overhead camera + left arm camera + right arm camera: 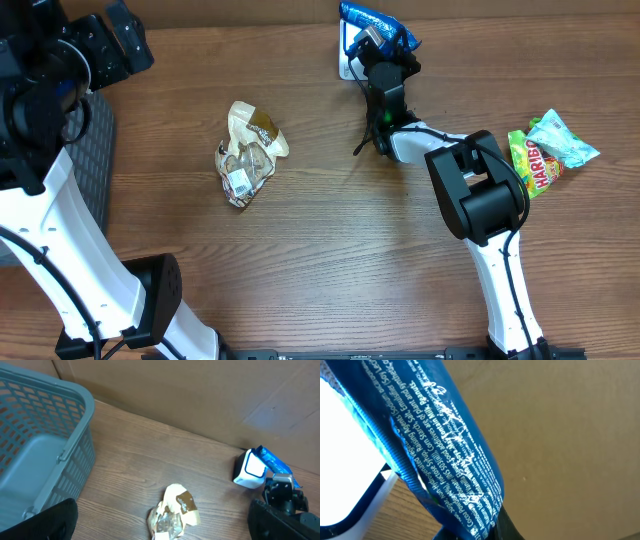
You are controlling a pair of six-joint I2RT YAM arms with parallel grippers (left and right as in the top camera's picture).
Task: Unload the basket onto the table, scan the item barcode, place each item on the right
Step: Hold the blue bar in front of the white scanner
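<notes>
A blue snack packet (375,22) is pinched in my shut right gripper (382,52) at the far edge of the table. It hangs right over a white barcode scanner (347,58). In the right wrist view the packet (435,440) fills the frame with white print facing the camera, and the scanner's (345,475) white face sits beside it at the left. No barcode shows on the side I see. The left wrist view shows the same packet (275,462) and scanner (250,470) from afar. My left gripper (162,525) hangs open and empty, high above the table's left part.
A crumpled tan snack packet (248,155) lies mid-table, to the right of my left gripper. A Haribo bag (535,160) and a pale green packet (562,140) lie at the right. A grey mesh basket (60,425) stands at the left edge. A cardboard wall backs the table.
</notes>
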